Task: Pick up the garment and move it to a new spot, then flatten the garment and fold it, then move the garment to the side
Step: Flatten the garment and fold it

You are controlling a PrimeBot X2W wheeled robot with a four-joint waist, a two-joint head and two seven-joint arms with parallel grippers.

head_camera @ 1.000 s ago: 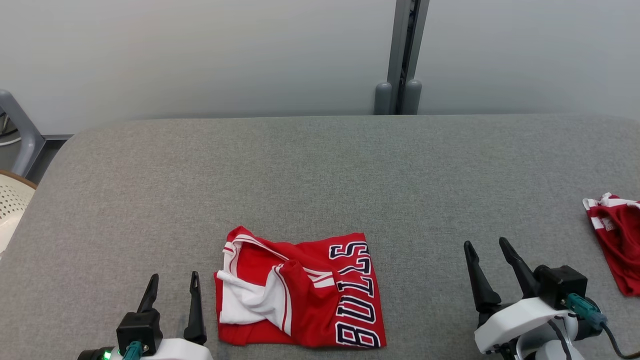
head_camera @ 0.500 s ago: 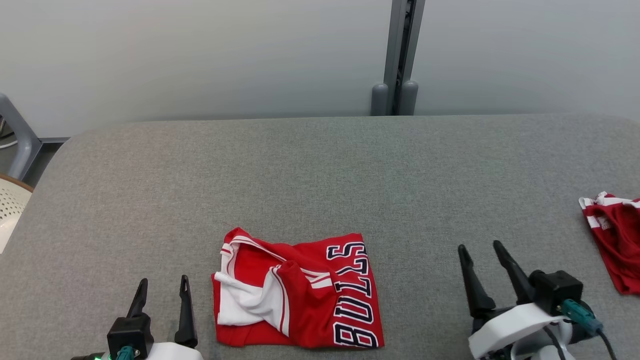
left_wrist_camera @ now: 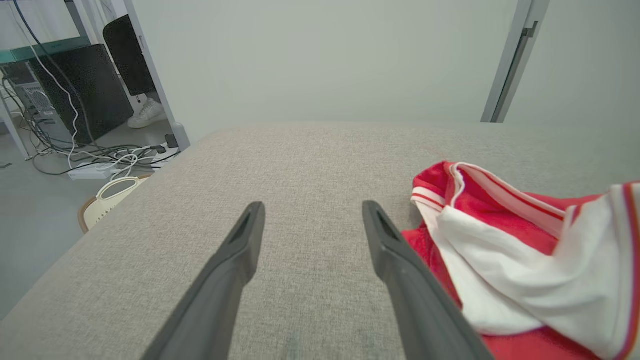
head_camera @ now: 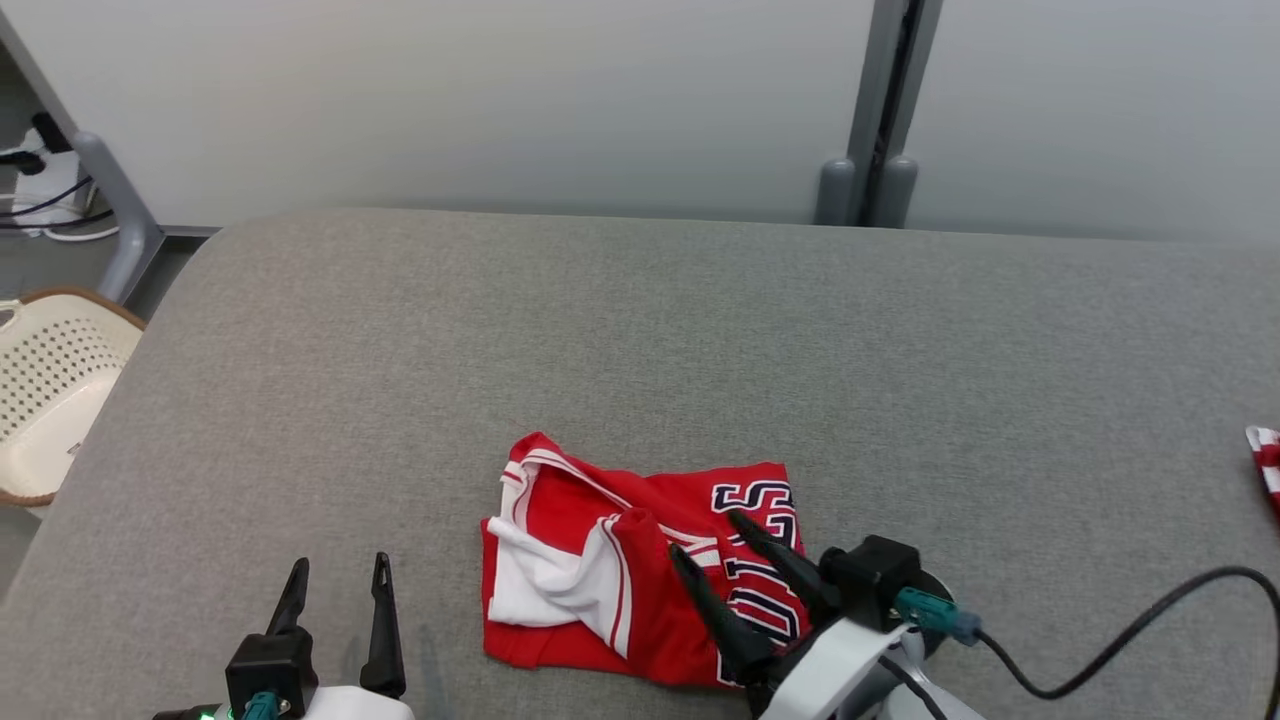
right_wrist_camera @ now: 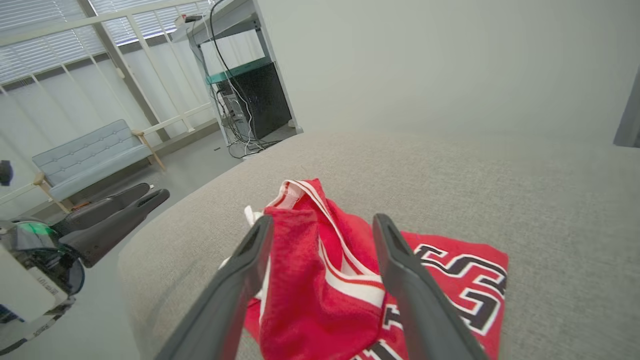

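Observation:
A red jersey with white trim and dark lettering lies folded and rumpled on the grey padded table, near its front edge. My right gripper hovers open over the jersey's lettered right half, fingers pointing toward the upper left. In the right wrist view the two fingers straddle a raised red fold of the jersey, and the right gripper holds nothing. My left gripper stands open over bare table just left of the jersey. The left wrist view has the left gripper empty, with the jersey beside its right finger.
A second red-and-white garment peeks in at the table's right edge. A white perforated basket sits off the table's left side. A grey post rises behind the table. My left gripper also appears in the right wrist view.
The head camera has turned left. My right gripper has swung from the bare table right of the jersey to above its lettered half. The left gripper has shifted slightly left, and the jersey has stayed put.

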